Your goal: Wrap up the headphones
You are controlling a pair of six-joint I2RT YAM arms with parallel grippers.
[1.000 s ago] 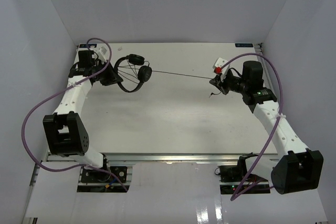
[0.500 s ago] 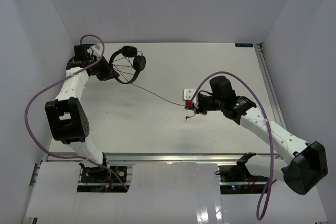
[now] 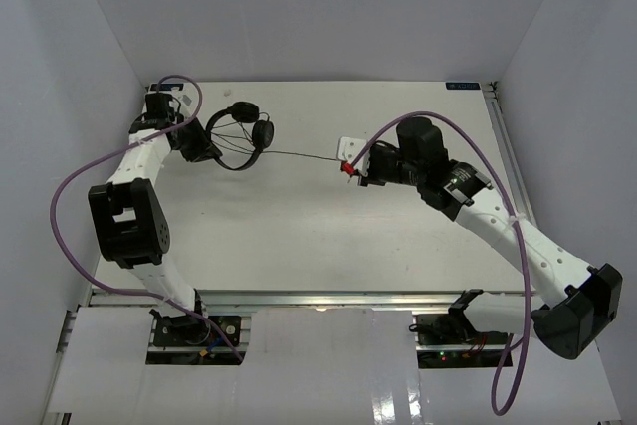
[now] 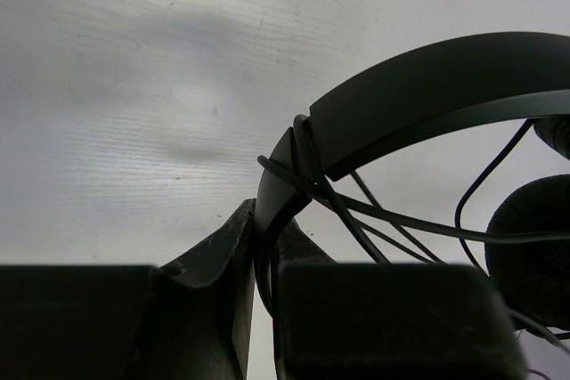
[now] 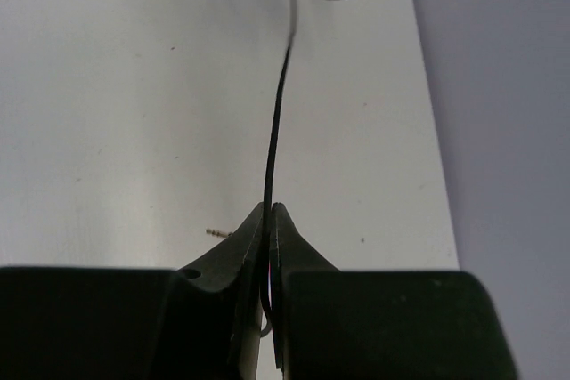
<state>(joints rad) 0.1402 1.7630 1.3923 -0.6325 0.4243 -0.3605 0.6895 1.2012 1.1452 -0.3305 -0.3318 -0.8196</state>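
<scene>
Upper left of the top view, left gripper (image 3: 206, 149) pinches the headphones (image 3: 246, 134) by the headband (image 4: 427, 86). Centre frame, right gripper (image 3: 351, 167) clamps the cord (image 3: 304, 156), stretched taut between the 2. Table-edge label (image 3: 463, 86) unreadable.

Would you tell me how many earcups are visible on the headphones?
2. The headphones' far earcup lies toward the table's back edge; the near earcup just right of it, where the cord runs off to the right tool.

Clamped in left pincer (image 4: 264, 246): headphones (image 4: 427, 86) band; cord (image 4: 383, 220) wound across it; earcup (image 4: 534, 246) right.
</scene>
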